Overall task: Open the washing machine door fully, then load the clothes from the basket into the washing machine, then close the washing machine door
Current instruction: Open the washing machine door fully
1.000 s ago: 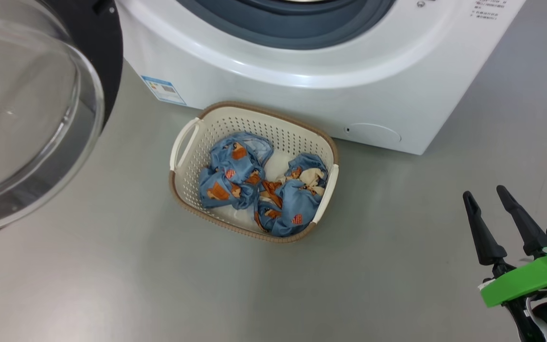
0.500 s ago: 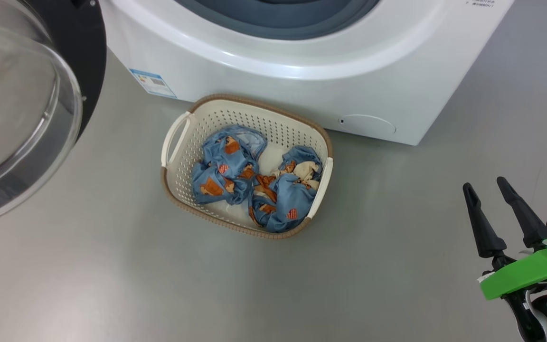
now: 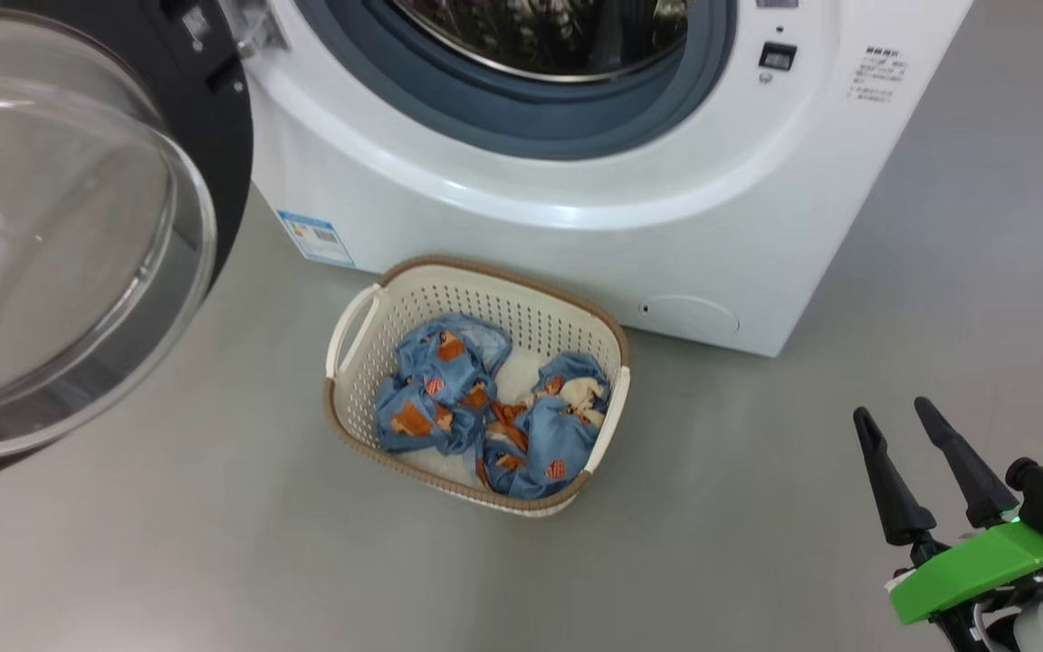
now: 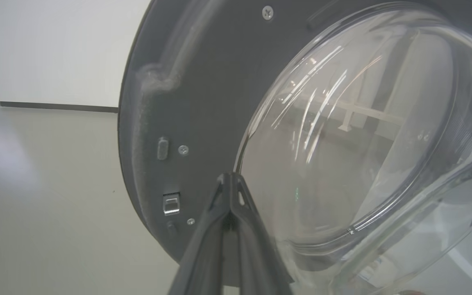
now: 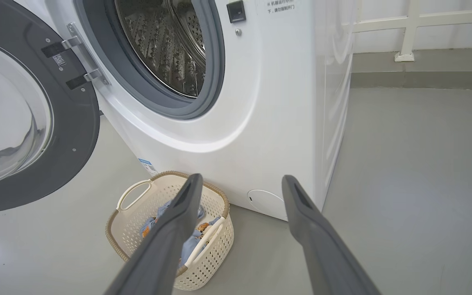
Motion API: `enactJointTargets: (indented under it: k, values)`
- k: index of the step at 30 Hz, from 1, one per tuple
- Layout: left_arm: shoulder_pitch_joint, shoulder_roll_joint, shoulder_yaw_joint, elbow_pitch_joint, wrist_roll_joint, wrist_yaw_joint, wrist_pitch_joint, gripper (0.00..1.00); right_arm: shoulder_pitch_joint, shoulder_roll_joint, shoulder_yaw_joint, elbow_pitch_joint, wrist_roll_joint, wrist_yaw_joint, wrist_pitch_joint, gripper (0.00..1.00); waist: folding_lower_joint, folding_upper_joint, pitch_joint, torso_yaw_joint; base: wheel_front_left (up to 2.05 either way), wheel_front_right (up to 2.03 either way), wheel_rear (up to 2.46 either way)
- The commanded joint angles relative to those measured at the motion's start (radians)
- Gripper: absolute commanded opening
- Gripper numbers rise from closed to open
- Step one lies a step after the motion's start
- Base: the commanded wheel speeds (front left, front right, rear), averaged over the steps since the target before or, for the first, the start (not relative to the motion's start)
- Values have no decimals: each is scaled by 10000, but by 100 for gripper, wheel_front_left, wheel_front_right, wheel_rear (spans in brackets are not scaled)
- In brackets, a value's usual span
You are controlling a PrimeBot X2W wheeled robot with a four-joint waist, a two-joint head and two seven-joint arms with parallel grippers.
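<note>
The washing machine door [image 3: 78, 235] stands swung open at the left, its glass bowl bulging toward us. The washing machine [image 3: 521, 226] shows its steel drum [image 3: 540, 36]. The basket [image 3: 485, 303] sits on the floor [image 3: 739, 525] just in front of it, with the clothes [image 3: 449, 398] bunched inside. Our right gripper [image 3: 891, 409] hovers at the near right, fingers spread wide and empty. Our left gripper [image 4: 230, 180] is pinched closed before the door's grey inner face; we cannot tell whether it touches.

door [image 3: 214, 136] open; clothes [image 3: 485, 407] in basket [image 3: 368, 412].
</note>
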Motion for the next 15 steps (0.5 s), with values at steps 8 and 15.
enactJointTargets:
  k: [8,15]
  values:
    - [2199,-112,-905,-1964,-611,-24,-55,38,551,2,226,-140,78,16,-120,100,0,0,-1085,94,0,0,0]
    - [3327,-516,-1809,-3092,-1195,-24,-55,100,679,32,159,-195,96,16,-120,100,0,0,-1290,-127,0,0,0]
